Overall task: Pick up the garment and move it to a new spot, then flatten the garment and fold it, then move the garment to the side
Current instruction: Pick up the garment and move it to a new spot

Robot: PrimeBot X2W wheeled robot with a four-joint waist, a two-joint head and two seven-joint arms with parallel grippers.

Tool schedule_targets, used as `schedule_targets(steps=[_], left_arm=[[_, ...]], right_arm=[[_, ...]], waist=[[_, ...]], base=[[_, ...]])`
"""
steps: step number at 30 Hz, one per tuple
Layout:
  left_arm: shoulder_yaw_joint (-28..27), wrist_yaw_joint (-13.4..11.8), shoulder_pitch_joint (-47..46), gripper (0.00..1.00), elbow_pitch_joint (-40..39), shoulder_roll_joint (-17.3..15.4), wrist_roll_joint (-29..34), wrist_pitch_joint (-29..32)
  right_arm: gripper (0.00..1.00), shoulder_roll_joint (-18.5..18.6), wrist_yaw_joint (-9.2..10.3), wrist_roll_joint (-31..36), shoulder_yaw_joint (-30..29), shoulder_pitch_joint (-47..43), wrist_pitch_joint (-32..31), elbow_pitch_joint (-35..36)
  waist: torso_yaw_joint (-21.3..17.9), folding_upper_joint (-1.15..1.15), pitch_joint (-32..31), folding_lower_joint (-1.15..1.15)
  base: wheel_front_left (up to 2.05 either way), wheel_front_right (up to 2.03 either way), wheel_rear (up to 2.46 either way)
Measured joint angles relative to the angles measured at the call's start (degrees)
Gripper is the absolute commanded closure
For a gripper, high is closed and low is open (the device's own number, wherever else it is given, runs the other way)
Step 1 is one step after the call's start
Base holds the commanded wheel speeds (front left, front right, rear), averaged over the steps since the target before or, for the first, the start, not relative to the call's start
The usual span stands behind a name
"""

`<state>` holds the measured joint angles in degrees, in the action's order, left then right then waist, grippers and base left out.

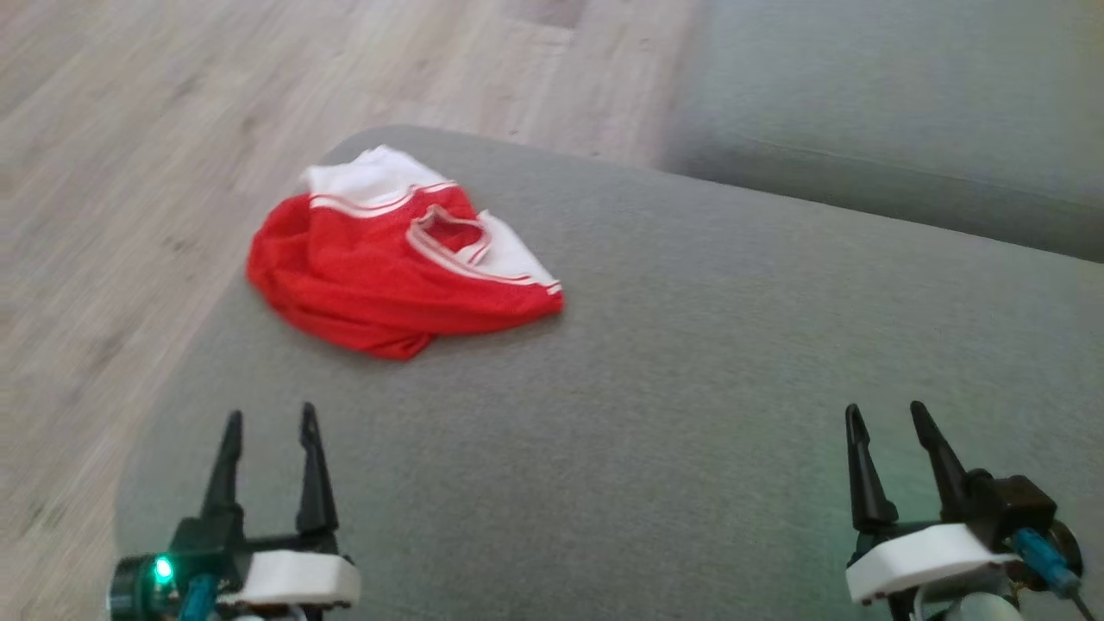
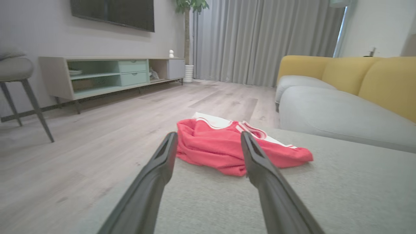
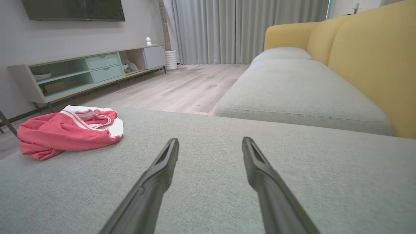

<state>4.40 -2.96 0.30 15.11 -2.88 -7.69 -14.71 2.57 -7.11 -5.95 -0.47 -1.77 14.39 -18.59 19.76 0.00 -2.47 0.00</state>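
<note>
A crumpled red garment (image 1: 379, 267) with white trim lies near the far left corner of a grey cushion (image 1: 690, 388). It is straight ahead in the left wrist view as the garment (image 2: 224, 149), and at the left in the right wrist view as the garment (image 3: 65, 131). My left gripper (image 1: 269, 423) hovers open at the lower left, a short way before the garment, nothing between its fingers (image 2: 159, 162). My right gripper (image 1: 884, 416) stands open at the lower right, far from the garment, over bare cushion, fingers (image 3: 256, 162) empty.
The cushion's left edge drops to a pale wood floor (image 1: 129, 129). A second grey seat (image 1: 906, 103) with yellow backrests (image 3: 367, 55) runs at the right. A low TV cabinet (image 2: 107, 74) and a stool (image 2: 16, 74) stand across the floor.
</note>
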Motion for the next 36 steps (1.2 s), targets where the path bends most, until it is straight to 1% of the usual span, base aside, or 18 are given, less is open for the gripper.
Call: schedule_targets(steps=[1,2,5,6,10,12,14,16,18,21,24,27,30,33,36], left_arm=[[-0.8,0.1,0.0,0.00,-0.5,-0.1,0.4,0.0],[-0.9,1.0,-0.2,0.00,-0.7,-0.3,0.9,0.0],[-0.1,3.0,-2.2,0.00,-1.0,-2.3,4.7,0.0],[0.1,3.3,-3.7,0.00,-1.4,-2.9,5.6,0.0],[-0.8,3.6,-12.1,0.00,-2.7,-3.6,5.4,0.0],[-1.0,5.5,-17.4,0.00,-1.0,-3.9,4.2,0.0],[-0.6,7.4,-23.6,0.00,2.8,-4.4,4.1,0.0],[0.9,8.7,-30.8,0.00,8.4,-5.6,4.1,0.2],[2.7,9.6,-38.5,0.00,14.4,-6.3,4.1,2.3],[4.6,10.1,-49.7,0.00,24.7,-6.7,2.4,11.3],[5.3,10.4,-57.6,0.00,34.6,-7.2,0.1,21.2],[5.4,10.5,-61.7,0.00,42.3,-7.5,-1.2,27.6],[6.5,10.5,-63.0,0.00,47.4,-7.6,-2.9,31.0],[7.8,10.5,-63.6,0.00,50.4,-8.2,-3.0,31.8],[8.9,10.5,-64.1,0.00,51.8,-9.5,-2.0,29.5]], right_arm=[[0.00,0.0,0.00,0.1,-0.1,0.0,0.0,0.1],[0.00,0.0,0.00,0.4,-0.4,0.0,0.0,0.3],[0.00,0.2,0.00,0.7,-0.6,0.1,0.0,0.9],[0.00,0.5,0.00,1.1,-0.3,0.1,0.0,0.9],[0.00,2.9,0.00,2.1,0.7,1.0,0.0,1.2],[0.00,4.8,0.00,2.5,0.7,3.1,0.0,1.5],[0.00,6.7,0.00,3.0,0.8,6.0,0.0,1.7],[0.00,8.6,0.00,3.5,1.0,8.7,0.0,2.5],[0.00,10.3,0.00,3.6,1.0,10.6,0.0,3.3],[0.00,12.7,0.00,4.2,0.8,12.5,0.0,4.0],[0.00,14.2,0.00,4.5,0.5,14.0,0.1,5.2],[0.00,16.2,0.00,4.5,0.8,15.0,0.1,5.7],[0.00,16.7,0.00,4.5,0.6,15.3,0.1,6.3],[0.00,17.8,0.00,4.5,-0.1,15.3,0.1,7.2],[0.00,18.2,0.00,4.5,-1.2,15.2,0.3,7.9]], waist=[[0.7,0.00,0.3,0.00],[1.1,0.00,0.7,0.00],[2.0,0.00,2.2,0.00],[2.1,0.00,2.8,0.00],[1.9,0.00,5.8,0.00],[1.4,0.00,8.2,0.00],[0.7,0.00,10.7,0.02],[0.0,0.00,13.4,0.02],[-0.7,0.00,16.1,0.02],[-1.9,0.00,19.8,0.03],[-3.3,0.00,23.0,0.02],[-4.8,0.00,25.8,0.02],[-6.5,0.00,27.8,0.01],[-7.7,-0.01,29.7,0.00],[-8.4,0.00,31.3,0.00]], base=[[0.00,0.00,0.00],[0.00,0.00,0.00],[0.00,0.00,0.00],[0.00,0.00,0.00],[0.00,0.00,0.00],[0.00,0.00,0.00],[0.00,0.00,0.00],[0.00,0.00,0.00],[0.00,0.00,0.00],[0.00,0.00,0.00],[0.00,0.00,0.00],[0.00,0.00,0.00],[0.00,0.00,0.00],[0.00,0.00,0.00],[0.00,0.00,0.00]])
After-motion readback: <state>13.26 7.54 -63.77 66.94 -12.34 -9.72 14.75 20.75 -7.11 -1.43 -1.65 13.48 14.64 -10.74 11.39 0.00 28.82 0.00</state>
